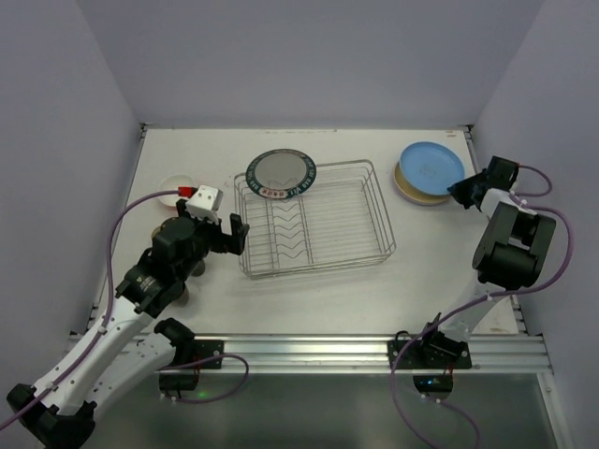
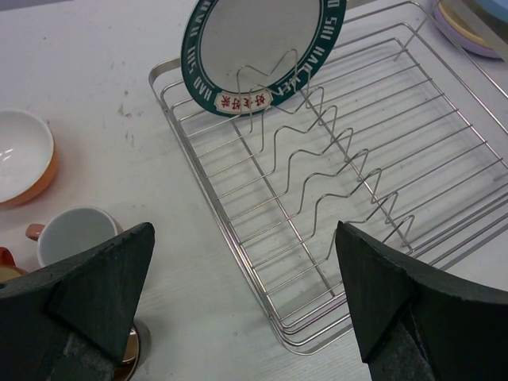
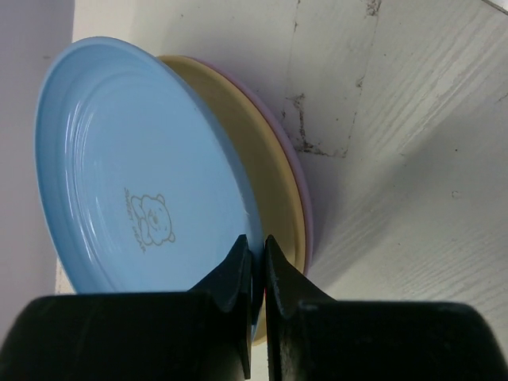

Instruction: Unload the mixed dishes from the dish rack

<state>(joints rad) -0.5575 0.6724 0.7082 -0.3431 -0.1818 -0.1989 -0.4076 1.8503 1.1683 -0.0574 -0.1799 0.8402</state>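
Observation:
The silver wire dish rack (image 1: 318,224) (image 2: 373,167) sits mid-table. A plate with a green patterned rim (image 1: 281,174) (image 2: 254,48) stands upright in its far-left dividers. My left gripper (image 1: 236,236) (image 2: 246,294) hangs open over the rack's near-left corner, holding nothing. At the back right, my right gripper (image 1: 459,194) (image 3: 258,250) is shut on the near rim of a blue plate (image 1: 430,165) (image 3: 135,175). That plate lies slightly tilted over a yellow plate (image 3: 266,167) and a lavender plate (image 3: 305,198).
An orange bowl, white inside (image 1: 173,190) (image 2: 20,155), rests left of the rack. A white cup with a pink handle (image 2: 75,234) stands beside it, close to my left fingers (image 2: 103,286); other cups are hidden under the left arm. Purple walls close in the table's back and sides.

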